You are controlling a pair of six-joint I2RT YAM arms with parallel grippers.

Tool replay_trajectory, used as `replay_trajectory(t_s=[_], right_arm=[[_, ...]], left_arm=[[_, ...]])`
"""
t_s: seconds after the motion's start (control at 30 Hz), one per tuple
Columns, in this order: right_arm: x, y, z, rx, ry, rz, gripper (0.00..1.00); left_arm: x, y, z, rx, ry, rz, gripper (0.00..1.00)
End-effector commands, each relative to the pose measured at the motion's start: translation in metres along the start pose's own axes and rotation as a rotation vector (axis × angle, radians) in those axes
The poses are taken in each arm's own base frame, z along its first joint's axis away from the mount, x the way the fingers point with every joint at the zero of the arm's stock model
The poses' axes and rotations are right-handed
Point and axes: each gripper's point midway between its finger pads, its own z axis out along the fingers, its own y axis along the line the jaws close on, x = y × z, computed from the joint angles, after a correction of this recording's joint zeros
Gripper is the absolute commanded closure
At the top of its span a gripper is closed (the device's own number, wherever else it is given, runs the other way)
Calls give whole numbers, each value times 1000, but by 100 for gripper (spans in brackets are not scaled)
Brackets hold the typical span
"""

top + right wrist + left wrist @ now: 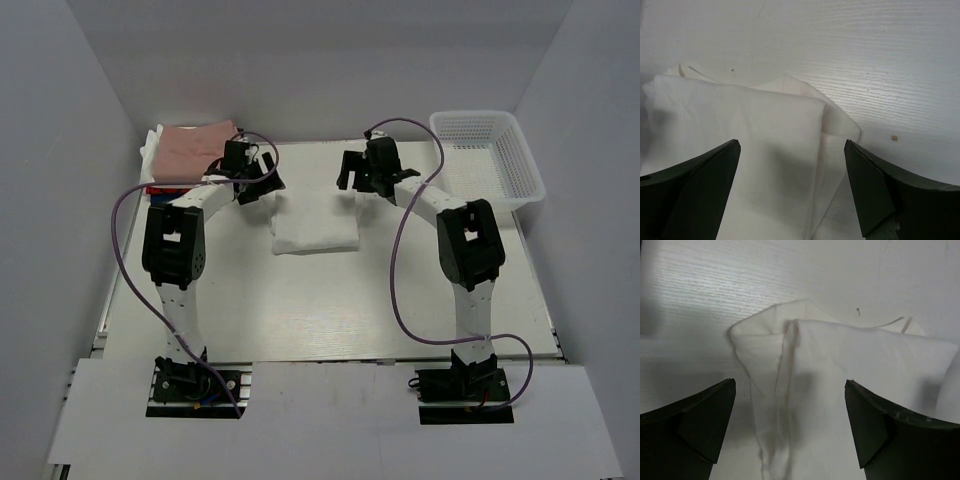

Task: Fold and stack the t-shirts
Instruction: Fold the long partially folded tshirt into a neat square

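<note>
A folded white t-shirt (313,230) lies in the middle of the table. My left gripper (258,185) is open above its far left corner (790,365), holding nothing. My right gripper (365,180) is open above its far right corner (780,130), holding nothing. A folded dusty-pink t-shirt (195,150) tops a stack at the far left, over white, red and dark folded shirts (152,188) whose edges peek out.
A white plastic mesh basket (487,155) stands at the far right corner. White walls enclose the table (330,310) on three sides. Purple cables loop from both arms.
</note>
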Motion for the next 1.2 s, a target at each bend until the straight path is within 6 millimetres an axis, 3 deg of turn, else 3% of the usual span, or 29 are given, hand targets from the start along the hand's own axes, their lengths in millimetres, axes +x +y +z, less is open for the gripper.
replay_trajectory(t_s=[0.0,0.23,0.33,0.43,0.5,0.6,0.63,0.7,0.73,0.77,0.83,0.9,0.93,0.97,1.03,1.13,1.17], right_arm=[[2,14,0,-79,33,-92,10],[32,12,14,-94,144,-92,10],[48,7,21,-88,199,-92,10],[61,4,25,-74,242,-82,10],[68,3,28,-80,268,-75,10],[74,11,30,-129,288,-71,12],[77,17,29,-172,301,-66,21],[78,33,27,-273,308,-53,42],[77,34,28,-287,308,-47,70],[72,39,27,-308,288,-46,82],[65,45,20,-349,272,-44,100],[54,51,17,-395,226,-52,100],[34,62,5,-450,168,-63,100],[36,63,2,-497,148,-59,100],[18,79,-25,-618,107,-24,100],[2,80,-42,-703,13,-4,100],[4,70,-42,-692,2,5,100]], left_arm=[[-6,-18,-24,91,-14,96,0],[29,5,-4,39,109,110,0],[43,2,6,63,137,124,0],[41,-4,13,82,141,155,2],[53,-2,23,99,181,148,6],[54,-6,34,127,191,147,15],[56,-6,37,141,195,155,18],[57,-18,38,221,202,178,36],[55,-25,38,258,196,183,42],[55,-34,37,326,186,212,58],[51,-39,36,377,165,228,78],[49,-48,30,458,156,236,100],[48,-48,28,493,151,238,100],[37,-65,14,569,107,269,100],[38,-67,3,621,93,282,100],[31,-71,-13,652,42,268,100],[30,-70,-12,642,41,257,100]])
